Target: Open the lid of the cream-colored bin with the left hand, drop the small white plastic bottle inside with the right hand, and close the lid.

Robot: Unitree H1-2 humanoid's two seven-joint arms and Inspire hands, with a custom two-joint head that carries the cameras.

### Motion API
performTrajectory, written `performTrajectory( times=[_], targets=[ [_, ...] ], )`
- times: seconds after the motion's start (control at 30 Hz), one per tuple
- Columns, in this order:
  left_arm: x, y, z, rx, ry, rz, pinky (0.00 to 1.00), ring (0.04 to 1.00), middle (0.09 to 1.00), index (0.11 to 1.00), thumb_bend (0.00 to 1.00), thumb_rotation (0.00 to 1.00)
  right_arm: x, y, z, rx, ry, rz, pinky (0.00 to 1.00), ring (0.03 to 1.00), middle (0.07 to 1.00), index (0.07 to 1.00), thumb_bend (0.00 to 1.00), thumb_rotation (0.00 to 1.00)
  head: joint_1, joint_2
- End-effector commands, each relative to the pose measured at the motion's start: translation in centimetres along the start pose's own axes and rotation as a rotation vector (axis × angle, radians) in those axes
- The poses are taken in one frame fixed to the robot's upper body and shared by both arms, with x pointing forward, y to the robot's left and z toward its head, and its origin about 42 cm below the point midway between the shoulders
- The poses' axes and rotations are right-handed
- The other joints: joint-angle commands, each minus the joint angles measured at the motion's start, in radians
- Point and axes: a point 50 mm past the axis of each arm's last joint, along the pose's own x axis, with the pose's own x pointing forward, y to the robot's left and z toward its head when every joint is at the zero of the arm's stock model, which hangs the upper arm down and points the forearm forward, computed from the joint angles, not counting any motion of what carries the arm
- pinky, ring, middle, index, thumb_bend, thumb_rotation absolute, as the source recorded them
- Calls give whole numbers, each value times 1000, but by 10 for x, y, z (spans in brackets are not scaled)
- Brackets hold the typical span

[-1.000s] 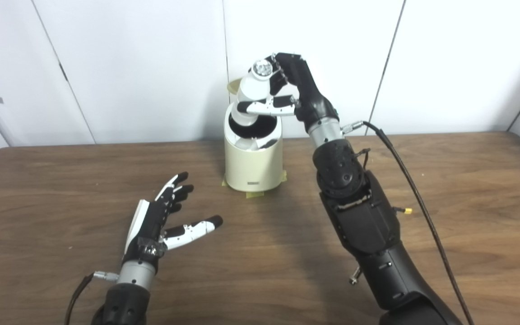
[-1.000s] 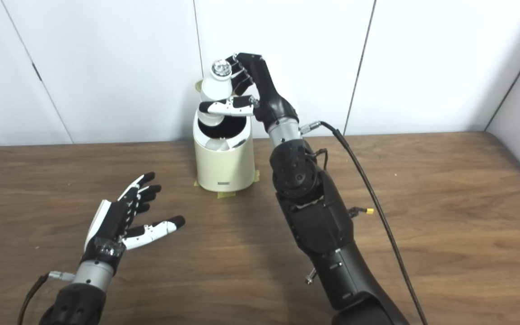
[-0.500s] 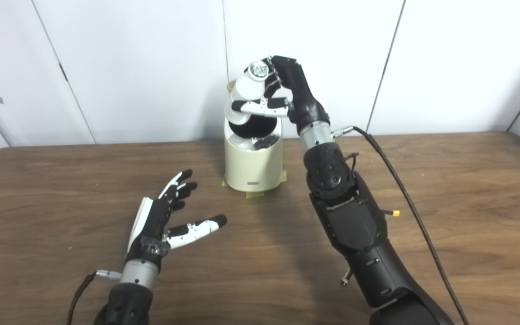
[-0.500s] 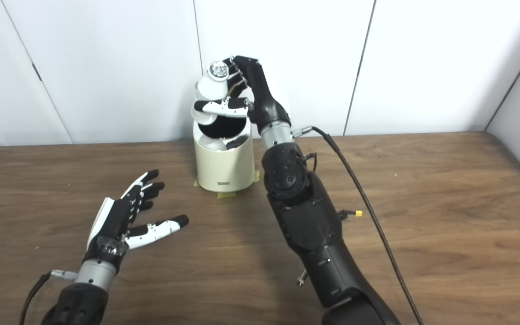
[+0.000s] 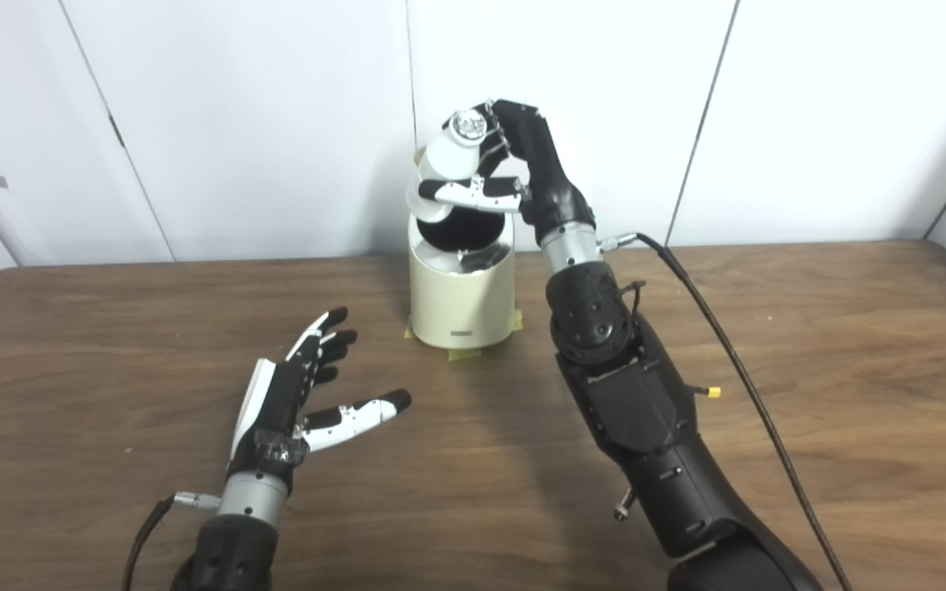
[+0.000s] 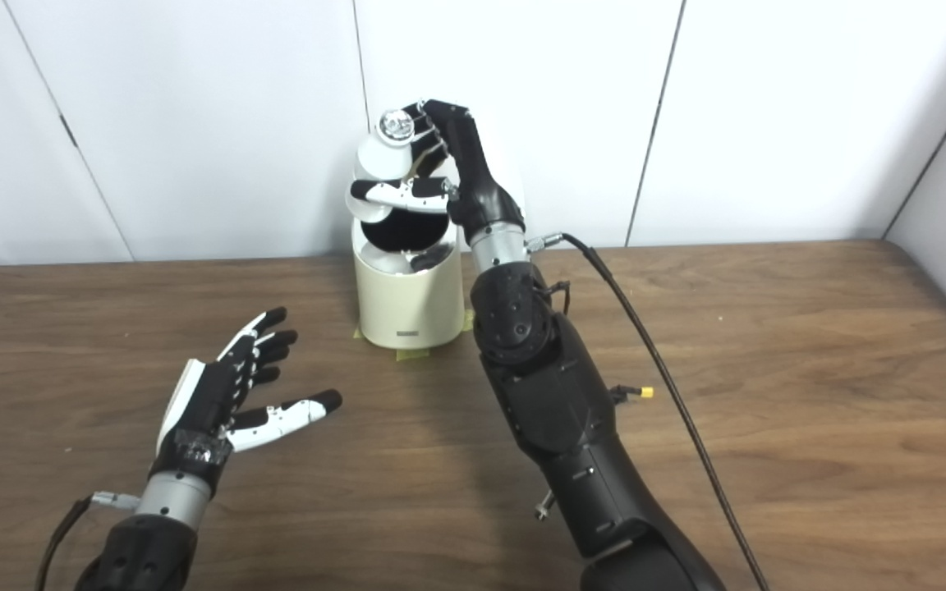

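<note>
The cream-colored bin (image 5: 461, 300) stands at the back of the table against the wall, its lid (image 5: 422, 156) tipped up behind the dark opening. My right hand (image 5: 514, 164) hovers over that opening, shut on the small white plastic bottle (image 5: 444, 168), which is tilted with its silver-capped end up. The bottle's lower end hangs just above the bin's rim. My left hand (image 5: 300, 398) rests open on the table to the front left of the bin, palm facing right, holding nothing and well apart from it.
The brown wooden table (image 5: 851, 369) stretches wide to the right. A black cable (image 5: 736, 361) runs from my right wrist down across the table. Yellow tape (image 5: 461, 353) marks the bin's base. White wall panels (image 5: 810, 115) stand close behind the bin.
My right hand has carried the bottle a little left and toward the wall, over the bin's opening. The left hand has barely moved.
</note>
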Motion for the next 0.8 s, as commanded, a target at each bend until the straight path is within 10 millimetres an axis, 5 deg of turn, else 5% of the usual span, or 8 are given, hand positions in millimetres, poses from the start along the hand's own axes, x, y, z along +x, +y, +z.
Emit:
performTrajectory(
  times=[0.0,0.77],
  targets=[
    [1,5,15,5,-67,26,841,868,860,948,834,202,16,-11,24,-18,-127,-47,342,446,497,490,501,0,-1,2],
    [4,8,18,-2,-66,17,838,855,849,935,842,200,10,-6,13,-133,-231,-18,351,425,483,504,501,0,-5,14]
  ],
)
